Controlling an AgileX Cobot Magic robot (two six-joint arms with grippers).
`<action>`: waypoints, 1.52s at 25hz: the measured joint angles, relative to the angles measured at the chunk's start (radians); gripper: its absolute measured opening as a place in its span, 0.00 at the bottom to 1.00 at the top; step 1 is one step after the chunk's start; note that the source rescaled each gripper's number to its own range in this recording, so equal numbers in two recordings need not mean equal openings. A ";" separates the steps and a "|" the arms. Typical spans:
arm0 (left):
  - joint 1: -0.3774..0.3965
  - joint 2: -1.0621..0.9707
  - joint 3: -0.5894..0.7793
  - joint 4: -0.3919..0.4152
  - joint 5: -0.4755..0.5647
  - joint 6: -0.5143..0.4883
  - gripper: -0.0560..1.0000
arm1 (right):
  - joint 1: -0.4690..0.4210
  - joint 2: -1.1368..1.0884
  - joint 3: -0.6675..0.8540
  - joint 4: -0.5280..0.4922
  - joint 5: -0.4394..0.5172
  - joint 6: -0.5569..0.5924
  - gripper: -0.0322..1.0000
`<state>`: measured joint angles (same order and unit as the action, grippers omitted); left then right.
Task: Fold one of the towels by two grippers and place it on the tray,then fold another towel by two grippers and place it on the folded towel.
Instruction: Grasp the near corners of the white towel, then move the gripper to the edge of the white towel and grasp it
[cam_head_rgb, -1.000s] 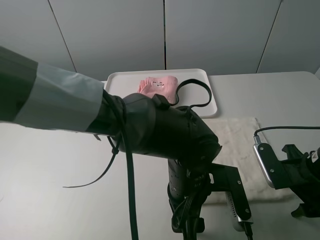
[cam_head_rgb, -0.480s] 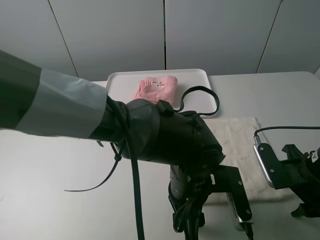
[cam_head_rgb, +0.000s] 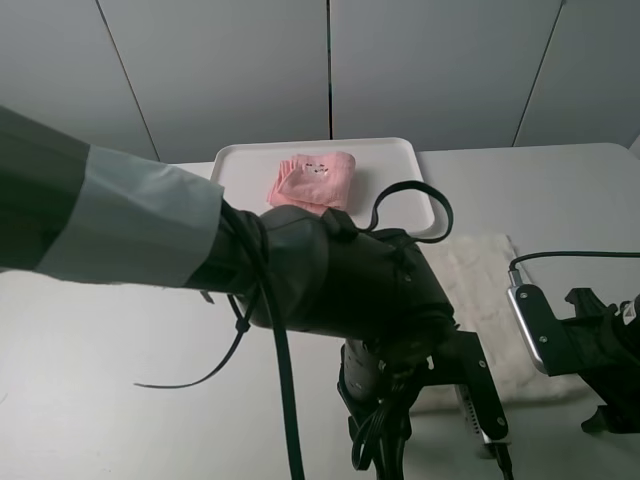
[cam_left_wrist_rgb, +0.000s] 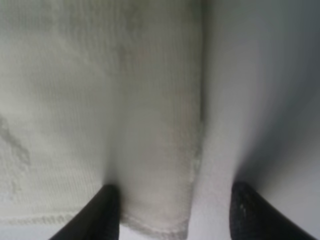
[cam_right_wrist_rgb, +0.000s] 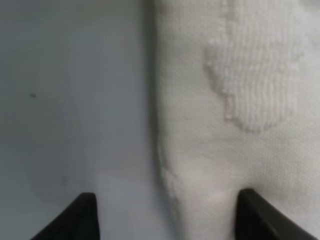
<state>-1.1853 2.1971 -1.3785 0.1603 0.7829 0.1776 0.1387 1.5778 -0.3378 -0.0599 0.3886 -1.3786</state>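
Left gripper (cam_left_wrist_rgb: 175, 202) had just narrowed its jaws around the edge of the cream towel (cam_left_wrist_rgb: 75, 100) without pinching yet, right gripper (cam_right_wrist_rgb: 167, 202) sat part-open astride the other edge, holding nothing, so fold two looked imminent.

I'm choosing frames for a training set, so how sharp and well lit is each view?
Exterior high view: evenly lit and sharp at the back, but the left arm looms close, blocking much of the cream towel. Left wrist view: soft throughout, the dark fingers blurred, shadow on the table beside the towel's edge. Right wrist view: sharper terry weave, its fingers blurred at the frame's edge.
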 joint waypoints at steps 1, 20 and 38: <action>-0.002 0.000 0.000 0.006 0.000 -0.014 0.65 | 0.000 0.000 0.000 0.000 0.000 0.002 0.64; -0.001 0.005 0.000 0.073 -0.016 -0.047 0.06 | 0.000 0.000 0.000 0.000 -0.008 0.009 0.57; -0.001 0.003 0.000 0.073 -0.018 -0.047 0.06 | 0.000 0.008 0.000 0.000 -0.094 0.014 0.03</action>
<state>-1.1866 2.1999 -1.3785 0.2331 0.7646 0.1311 0.1387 1.5860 -0.3378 -0.0599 0.2944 -1.3648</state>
